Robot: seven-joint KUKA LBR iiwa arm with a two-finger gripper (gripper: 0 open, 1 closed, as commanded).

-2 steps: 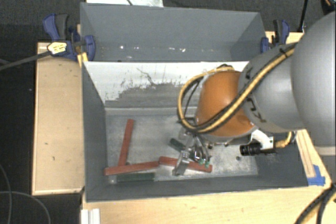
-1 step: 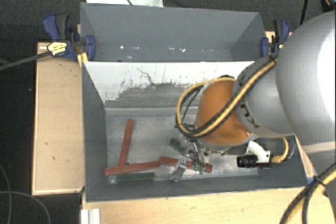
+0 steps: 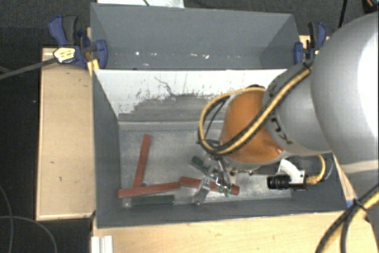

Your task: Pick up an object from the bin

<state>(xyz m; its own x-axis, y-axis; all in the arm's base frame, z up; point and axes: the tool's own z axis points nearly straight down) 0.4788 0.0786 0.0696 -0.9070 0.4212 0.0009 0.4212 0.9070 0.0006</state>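
My gripper (image 3: 212, 179) is low over the bin's floor, near the front wall and a little right of the middle. Right under it lies a short red-brown bar (image 3: 189, 182), whose far end pokes out on the gripper's right side. Whether the bar is held cannot be made out. To the left, a longer red-brown strip (image 3: 149, 189) lies flat along the front. A second red-brown strip (image 3: 143, 158) runs up from its left end, and the two form an L.
A dark green strip (image 3: 153, 201) lies against the front wall below the flat red-brown strip. The arm's orange cover and looped cables hang over the bin's right half and hide the floor there.
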